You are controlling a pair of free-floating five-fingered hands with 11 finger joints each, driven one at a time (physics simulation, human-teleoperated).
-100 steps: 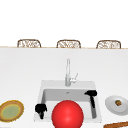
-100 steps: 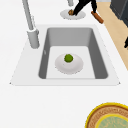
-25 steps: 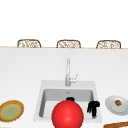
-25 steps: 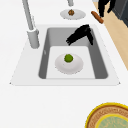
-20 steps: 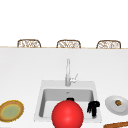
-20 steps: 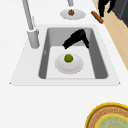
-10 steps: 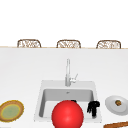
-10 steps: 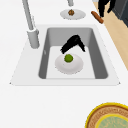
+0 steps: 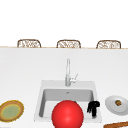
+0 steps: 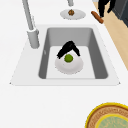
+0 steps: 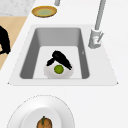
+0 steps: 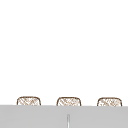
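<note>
Fingers of the right hand (image 10: 67,49), spread, have dropped onto the green ball (image 10: 68,58) since 1 second ago.

Black hand (image 10: 67,49) over a green round fruit (image 10: 68,58) on a white plate (image 10: 75,67). Grey sink (image 10: 93,47) basin, white rim, silver-grey faucet (image 9: 67,72). Big red ball (image 9: 67,115) in the front view. Yellow-rimmed brown plate (image 9: 11,110) with a green centre. White plate (image 9: 112,106) holding a brown item (image 9: 118,102). Brown woven-pattern chair backs (image 9: 68,44). White counter (image 9: 22,70).
</note>
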